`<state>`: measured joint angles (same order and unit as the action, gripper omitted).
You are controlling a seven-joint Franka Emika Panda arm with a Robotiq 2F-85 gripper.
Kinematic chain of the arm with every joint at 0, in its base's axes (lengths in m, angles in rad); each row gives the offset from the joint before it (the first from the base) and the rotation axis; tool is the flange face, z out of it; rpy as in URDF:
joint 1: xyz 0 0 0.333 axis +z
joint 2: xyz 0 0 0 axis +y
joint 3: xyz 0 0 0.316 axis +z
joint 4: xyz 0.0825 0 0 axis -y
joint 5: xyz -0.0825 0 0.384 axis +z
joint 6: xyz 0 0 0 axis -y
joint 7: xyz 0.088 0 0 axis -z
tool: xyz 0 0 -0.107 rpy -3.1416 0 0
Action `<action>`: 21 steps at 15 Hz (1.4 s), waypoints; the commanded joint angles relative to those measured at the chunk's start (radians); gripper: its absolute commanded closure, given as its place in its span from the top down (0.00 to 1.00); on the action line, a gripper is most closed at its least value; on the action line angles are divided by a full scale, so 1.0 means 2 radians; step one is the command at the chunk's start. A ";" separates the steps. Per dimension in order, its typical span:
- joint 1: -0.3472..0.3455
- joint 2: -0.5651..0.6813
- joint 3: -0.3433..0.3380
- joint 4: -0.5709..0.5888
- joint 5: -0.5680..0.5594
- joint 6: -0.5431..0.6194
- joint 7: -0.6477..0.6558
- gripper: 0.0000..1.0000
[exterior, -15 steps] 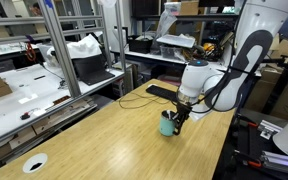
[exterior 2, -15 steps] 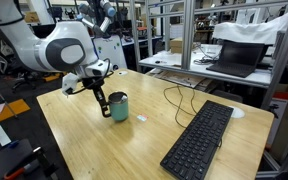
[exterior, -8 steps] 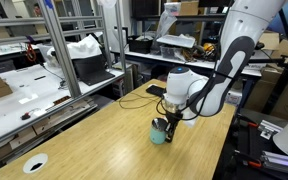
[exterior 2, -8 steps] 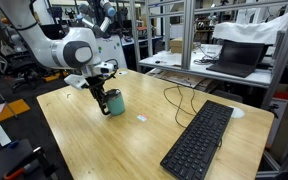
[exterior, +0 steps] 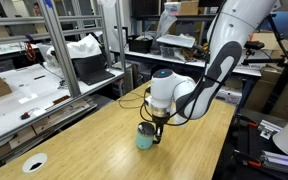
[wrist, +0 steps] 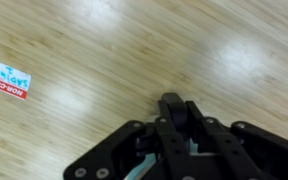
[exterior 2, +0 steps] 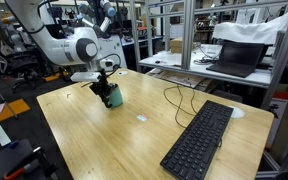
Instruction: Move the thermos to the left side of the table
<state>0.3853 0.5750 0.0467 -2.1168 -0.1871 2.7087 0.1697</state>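
Note:
The thermos (exterior: 145, 137) is a small teal mug-like cylinder with a dark rim, on the light-wood table (exterior: 94, 140). It also shows in an exterior view (exterior 2: 113, 98). My gripper (exterior: 155, 131) is shut on the thermos from above and holds it just over or on the tabletop; it shows in an exterior view (exterior 2: 107, 93) too. In the wrist view the black fingers (wrist: 180, 125) fill the lower frame, with a sliver of teal thermos (wrist: 144, 168) under them.
A black keyboard (exterior 2: 199, 140) lies on the table, with a black cable (exterior 2: 174, 98) beside it. A small red-and-white label (wrist: 10, 80) lies on the wood. A white disc (exterior: 34, 163) sits near a table corner. Shelving and benches surround the table.
My gripper has carried the thermos steadily across the table, away from the keyboard end, over the last second. Its grip on the thermos has not changed.

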 commanded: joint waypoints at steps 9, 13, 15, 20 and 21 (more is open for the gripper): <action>-0.012 0.037 0.028 0.072 -0.023 -0.056 -0.084 0.54; -0.016 0.038 0.026 0.072 -0.021 -0.062 -0.085 0.82; -0.017 0.039 0.026 0.074 -0.022 -0.064 -0.084 0.96; -0.038 0.025 0.033 0.070 0.002 -0.102 -0.086 1.00; -0.046 0.018 0.036 0.066 0.011 -0.114 -0.088 1.00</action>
<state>0.3464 0.6468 0.0822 -1.9790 -0.2114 2.5647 0.0184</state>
